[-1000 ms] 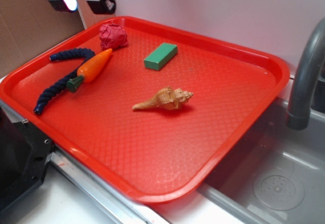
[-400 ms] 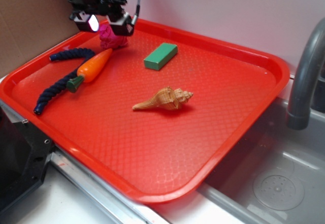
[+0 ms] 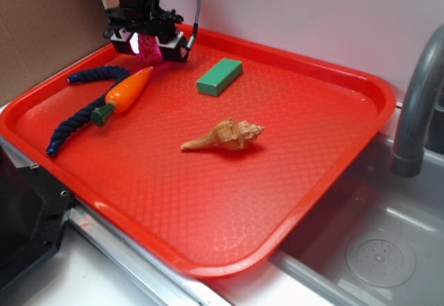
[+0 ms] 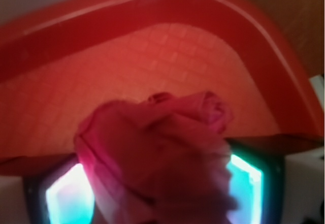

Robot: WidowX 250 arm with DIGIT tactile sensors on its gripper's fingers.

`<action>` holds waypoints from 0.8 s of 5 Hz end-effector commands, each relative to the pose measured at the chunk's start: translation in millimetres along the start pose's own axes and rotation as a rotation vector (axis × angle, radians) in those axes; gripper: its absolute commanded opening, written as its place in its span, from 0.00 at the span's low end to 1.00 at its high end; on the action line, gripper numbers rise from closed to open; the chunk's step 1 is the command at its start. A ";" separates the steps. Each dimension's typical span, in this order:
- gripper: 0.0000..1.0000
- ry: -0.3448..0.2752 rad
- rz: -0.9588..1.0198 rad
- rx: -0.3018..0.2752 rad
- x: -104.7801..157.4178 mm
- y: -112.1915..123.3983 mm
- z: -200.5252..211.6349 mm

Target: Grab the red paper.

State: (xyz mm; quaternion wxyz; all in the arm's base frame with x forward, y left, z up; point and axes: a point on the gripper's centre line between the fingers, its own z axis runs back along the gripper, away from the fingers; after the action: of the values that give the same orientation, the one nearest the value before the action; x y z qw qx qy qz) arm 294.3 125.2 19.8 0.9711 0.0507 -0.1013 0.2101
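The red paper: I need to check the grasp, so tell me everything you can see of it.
The red paper is a crumpled, creased ball of dark crimson, pinkish under the gripper's light. It sits in the far left corner of the red tray, between the two fingers of the gripper, which straddle it from above. Whether they press it cannot be told. Nothing else touches it; the carrot lies apart.

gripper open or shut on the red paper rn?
Open. The gripper straddles the red paper; in the wrist view both fingers flank the ball at its sides, and it looks unsqueezed. Whether they touch it: cannot tell.
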 end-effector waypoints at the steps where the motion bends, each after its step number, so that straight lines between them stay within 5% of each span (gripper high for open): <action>1: 0.00 -0.021 -0.057 -0.053 8.6 -2.2 8.9; 4: 0.00 -0.006 -0.159 -0.043 -5.2 -16.0 55.9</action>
State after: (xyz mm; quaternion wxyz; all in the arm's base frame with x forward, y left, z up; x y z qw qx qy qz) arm 282.5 97.3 52.6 0.9865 0.0341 -0.0777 0.1403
